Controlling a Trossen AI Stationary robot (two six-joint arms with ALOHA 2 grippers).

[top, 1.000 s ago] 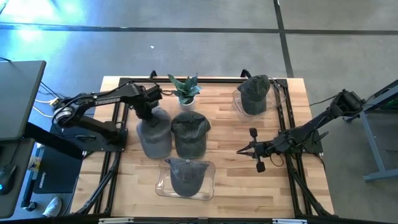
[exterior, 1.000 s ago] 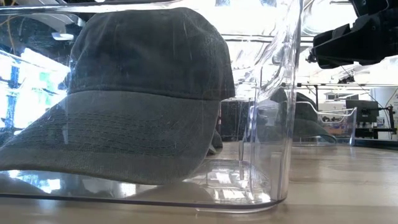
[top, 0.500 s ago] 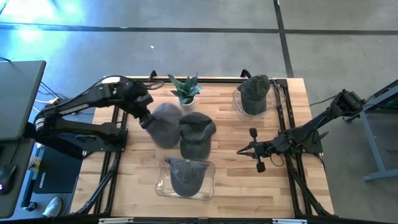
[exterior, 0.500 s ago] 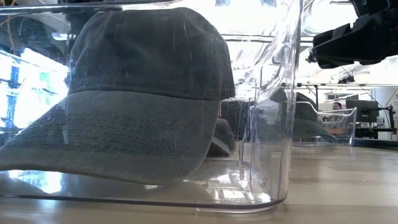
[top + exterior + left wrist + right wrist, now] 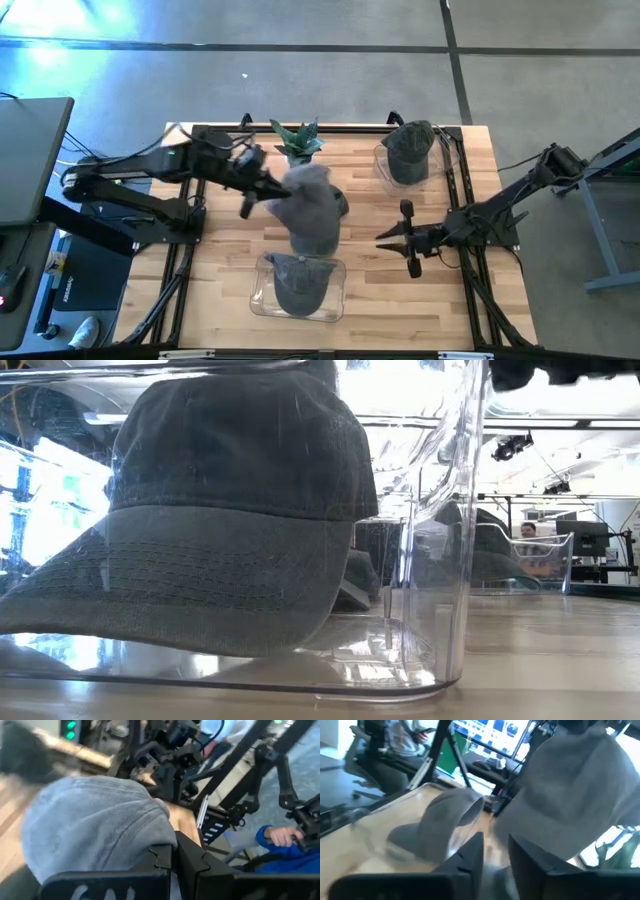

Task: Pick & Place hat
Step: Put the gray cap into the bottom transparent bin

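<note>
Grey hat now mid-table, left claw-held.

The dark hat lies half hidden (under the grey hat).

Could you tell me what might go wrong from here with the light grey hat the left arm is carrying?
The left gripper holds the light grey hat by one edge only, so it could slip free. It hangs over the dark hat and beside the potted plant, so a swing may knock either. The right gripper waits close by.
</note>
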